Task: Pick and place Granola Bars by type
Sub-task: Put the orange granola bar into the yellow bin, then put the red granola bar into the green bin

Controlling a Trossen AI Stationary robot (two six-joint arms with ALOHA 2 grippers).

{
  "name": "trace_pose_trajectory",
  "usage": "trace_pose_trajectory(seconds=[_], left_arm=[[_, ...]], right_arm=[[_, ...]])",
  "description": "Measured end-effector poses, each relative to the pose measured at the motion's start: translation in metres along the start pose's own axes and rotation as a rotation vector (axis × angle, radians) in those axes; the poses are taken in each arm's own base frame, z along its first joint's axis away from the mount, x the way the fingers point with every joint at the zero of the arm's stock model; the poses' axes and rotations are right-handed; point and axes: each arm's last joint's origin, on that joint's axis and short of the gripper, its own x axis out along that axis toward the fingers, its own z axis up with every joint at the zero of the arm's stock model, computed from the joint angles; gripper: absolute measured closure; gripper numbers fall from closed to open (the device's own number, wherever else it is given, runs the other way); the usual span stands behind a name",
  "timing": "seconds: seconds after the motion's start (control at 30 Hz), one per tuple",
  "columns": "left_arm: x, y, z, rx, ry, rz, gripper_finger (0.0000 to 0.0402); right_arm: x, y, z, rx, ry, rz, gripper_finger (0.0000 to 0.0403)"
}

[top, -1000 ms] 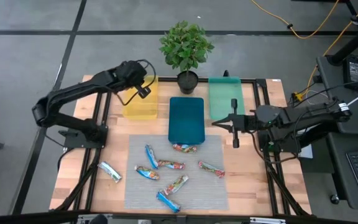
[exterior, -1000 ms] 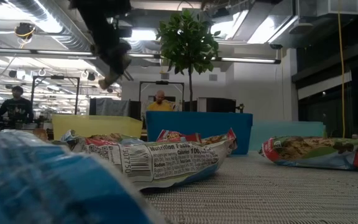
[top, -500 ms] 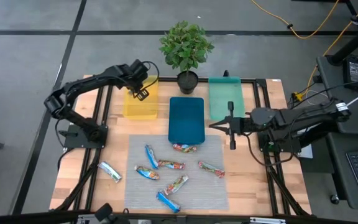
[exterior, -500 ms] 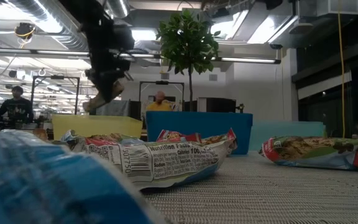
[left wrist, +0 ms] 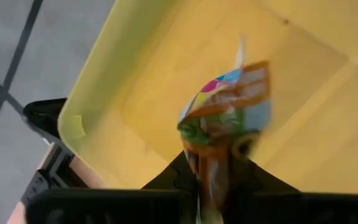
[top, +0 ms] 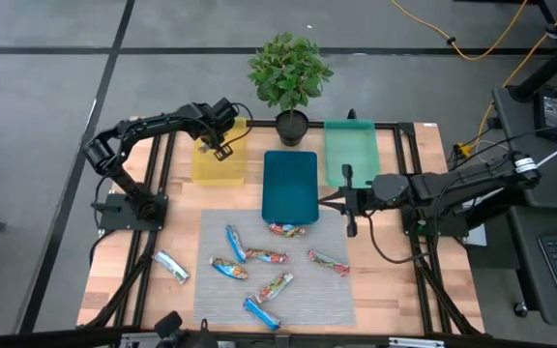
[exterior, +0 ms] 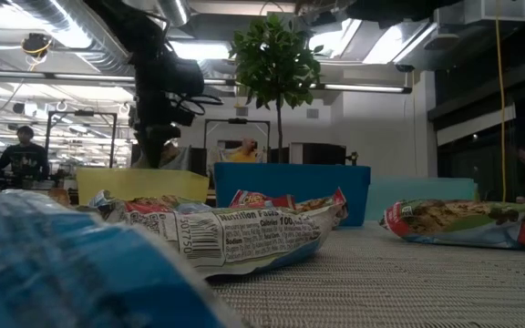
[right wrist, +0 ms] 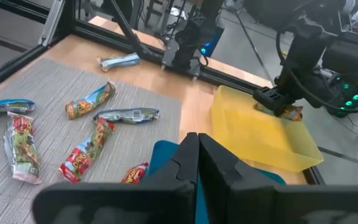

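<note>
My left gripper [top: 222, 147] is over the yellow tray [top: 216, 164] at the table's far left, shut on a red-orange multicoloured granola bar [left wrist: 229, 106]. The right wrist view shows that gripper [right wrist: 278, 102] low in the tray. My right gripper [top: 325, 201] is shut and empty, hovering by the right edge of the dark blue tray [top: 290, 184]. Several bars lie flat on the grey mat [top: 211, 300]: a red-orange one [top: 288, 230] against the blue tray, another [top: 328, 261] farther right, a blue one [top: 261, 312] near the front. A silvery-white bar [top: 170, 266] lies on the wood. My left gripper pinches the red-orange bar between its two fingers at one end [left wrist: 207, 158], coming from above. The bar's free end [left wrist: 253, 74] sticks out past the fingers toward the yellow tray's floor. Whether it touches the floor, I cannot tell.
A teal-green tray [top: 349, 150] sits at the far right beside the blue one. A potted plant [top: 290, 72] stands behind the trays at the far edge. Black frame rails [top: 158, 184] run along both table sides. People show in the room beyond.
My left gripper has come down with the bar, from well above the yellow tray to behind its rim in the low view. My right gripper has moved toward the table's left and a little nearer, up to the blue tray's right edge.
</note>
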Motion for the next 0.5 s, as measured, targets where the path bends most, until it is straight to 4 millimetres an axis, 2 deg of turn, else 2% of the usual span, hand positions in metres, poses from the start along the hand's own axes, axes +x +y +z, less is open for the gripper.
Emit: trace_pose_trajectory(seconds=[0.33,0.5], left_arm=[[-0.002,-0.003,-0.002,0.050,0.017,0.010,0.0294],[-0.014,-0.005,-0.004,0.053,-0.018,0.014,0.0267]], right_arm=[[0.000,0.000,0.000,-0.001,0.000,0.000,0.0389],[0.000,0.000,0.000,-0.001,0.000,0.000,0.0389]])
